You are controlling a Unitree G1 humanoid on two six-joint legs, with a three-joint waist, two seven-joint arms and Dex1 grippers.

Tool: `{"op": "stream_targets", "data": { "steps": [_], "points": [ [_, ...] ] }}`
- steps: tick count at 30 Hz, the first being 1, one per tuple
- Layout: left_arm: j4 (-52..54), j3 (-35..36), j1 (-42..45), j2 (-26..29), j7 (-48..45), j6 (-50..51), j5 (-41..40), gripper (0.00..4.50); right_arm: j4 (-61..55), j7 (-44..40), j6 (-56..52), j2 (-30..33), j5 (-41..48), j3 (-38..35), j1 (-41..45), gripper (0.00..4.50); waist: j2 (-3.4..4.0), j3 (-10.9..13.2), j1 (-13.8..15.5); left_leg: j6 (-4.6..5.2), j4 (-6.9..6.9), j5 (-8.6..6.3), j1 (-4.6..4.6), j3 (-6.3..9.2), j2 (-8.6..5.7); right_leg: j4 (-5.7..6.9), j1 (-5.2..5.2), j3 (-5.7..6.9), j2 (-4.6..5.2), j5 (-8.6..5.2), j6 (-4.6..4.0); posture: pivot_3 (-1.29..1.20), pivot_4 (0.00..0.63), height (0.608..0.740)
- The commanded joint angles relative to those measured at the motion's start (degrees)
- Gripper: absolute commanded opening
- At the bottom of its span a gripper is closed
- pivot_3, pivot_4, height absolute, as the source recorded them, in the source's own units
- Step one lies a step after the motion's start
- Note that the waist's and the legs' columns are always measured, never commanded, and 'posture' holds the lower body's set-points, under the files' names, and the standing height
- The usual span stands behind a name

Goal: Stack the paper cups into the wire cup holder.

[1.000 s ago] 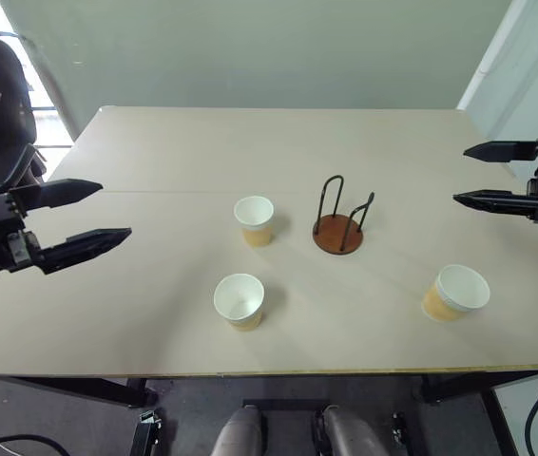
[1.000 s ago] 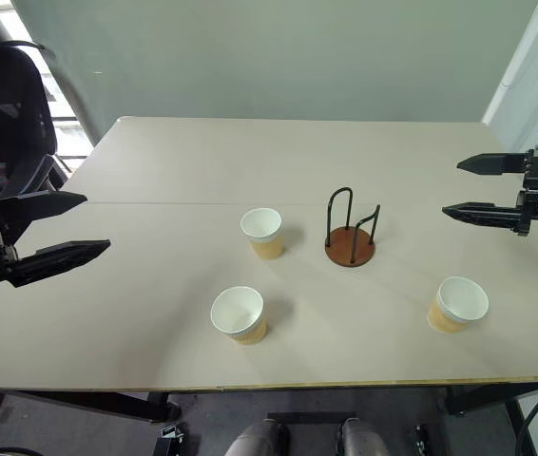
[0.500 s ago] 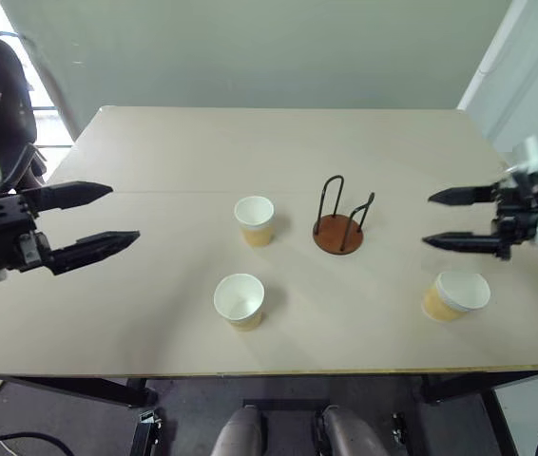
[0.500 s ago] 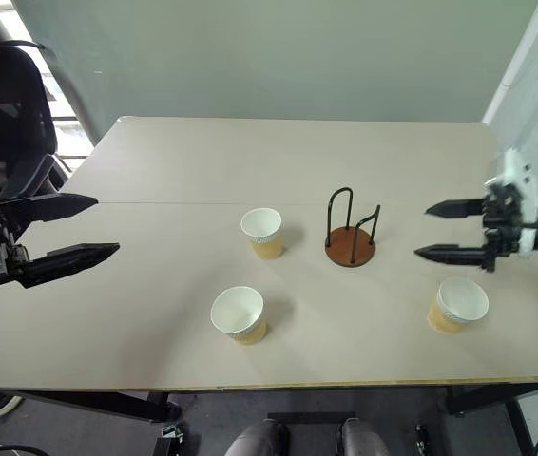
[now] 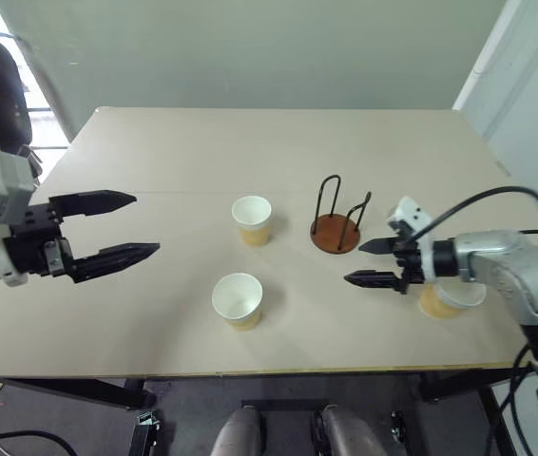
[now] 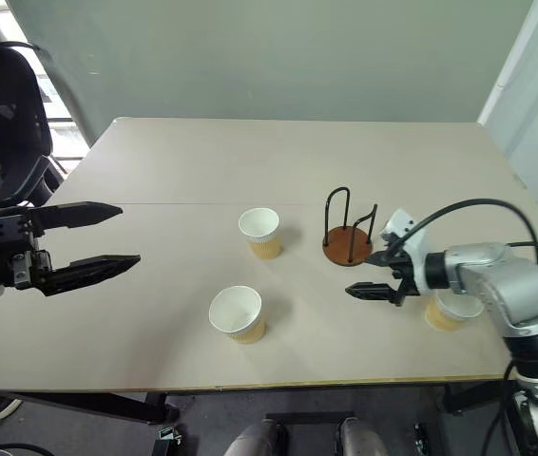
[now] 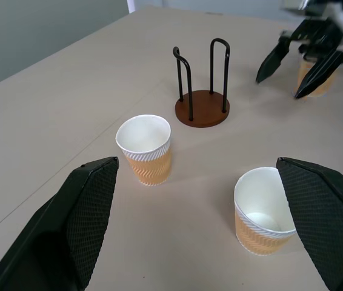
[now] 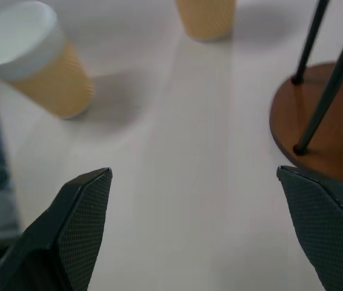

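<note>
The right claw hangs low over the table with its fingers spread wide, gripping nothing. The cup holder stands empty just beyond its tips, and one cup sits right behind it, partly hidden under the wrist. The other two cups stand upright, well apart from it, in open table between the claws. The left claw hovers wide open and empty, nearest the front cup.
</note>
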State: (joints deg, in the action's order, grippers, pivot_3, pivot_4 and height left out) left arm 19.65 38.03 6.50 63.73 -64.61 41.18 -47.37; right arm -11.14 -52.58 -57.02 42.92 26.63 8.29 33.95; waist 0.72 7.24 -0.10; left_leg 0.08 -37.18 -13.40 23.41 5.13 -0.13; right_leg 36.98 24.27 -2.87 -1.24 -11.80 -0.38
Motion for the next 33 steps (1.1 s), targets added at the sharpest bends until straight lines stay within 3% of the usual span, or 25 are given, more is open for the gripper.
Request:
{"op": "stream_targets", "data": {
  "steps": [1, 16, 20, 29, 31, 33],
  "points": [
    [1.84, 2.84, -0.97, -0.28, 0.61, 0.0, -0.47, 4.47, 2.27, 3.98, 0.68, -2.62, -2.5, 0.71, 2.65, 4.5, 0.0, 0.0, -0.01, 0.0, 0.01, 0.0, 0.0, 0.0, 0.0, 0.0, 0.01, 0.0, 0.0, 0.0, 0.0, 0.0, 0.15, 0.74],
    [4.63, 6.75, -4.01, -0.34, 1.75, 1.66, -1.4, 4.47, 11.28, 10.95, 6.89, -13.71, -8.05, 0.4, 8.15, 4.5, -0.03, -0.02, 0.01, -0.07, 0.07, -0.06, 0.05, 0.0, 0.03, 0.02, 0.15, 0.01, -0.01, 0.03, -0.14, 0.0, 0.15, 0.74],
    [4.49, 7.07, -4.12, -0.17, 1.82, 1.74, -1.55, 4.5, 9.74, 10.29, 6.63, -13.34, -7.73, 0.39, 8.92, 3.52, -0.04, -0.02, 0.03, -0.1, 0.07, -0.08, 0.06, 0.0, 0.03, 0.01, 0.15, 0.02, -0.01, 0.0, -0.2, 0.0, 0.15, 0.74],
    [3.93, 6.11, -3.45, -0.14, 1.78, 0.96, -1.34, 4.5, 9.36, 9.29, 6.66, -12.18, -7.69, 0.67, 8.69, 0.13, -0.04, -0.02, 0.03, -0.14, 0.09, -0.1, 0.07, 0.0, 0.04, 0.0, 0.17, 0.02, -0.01, 0.0, -0.2, 0.0, 0.15, 0.74],
    [4.03, 5.54, -3.16, -0.18, 1.93, 0.92, -1.43, 4.5, 8.99, 8.52, 6.71, -11.74, -7.81, 1.13, 8.48, 0.04, -0.12, -0.07, 0.01, -0.14, 0.09, -0.1, 0.06, 0.0, 0.04, 0.01, 0.16, 0.02, -0.01, 0.0, -0.2, 0.0, 0.15, 0.74],
    [3.72, 4.94, -2.36, 0.07, 1.88, 0.92, -1.68, 4.5, 4.36, 2.12, 8.51, -8.92, -5.58, 2.45, 5.72, 0.04, -0.12, -0.07, 0.17, -0.14, 0.09, -0.1, 0.09, 0.01, 0.05, 0.0, 0.17, 0.02, -0.02, -0.01, -0.21, 0.0, 0.15, 0.74]
  ]
}}
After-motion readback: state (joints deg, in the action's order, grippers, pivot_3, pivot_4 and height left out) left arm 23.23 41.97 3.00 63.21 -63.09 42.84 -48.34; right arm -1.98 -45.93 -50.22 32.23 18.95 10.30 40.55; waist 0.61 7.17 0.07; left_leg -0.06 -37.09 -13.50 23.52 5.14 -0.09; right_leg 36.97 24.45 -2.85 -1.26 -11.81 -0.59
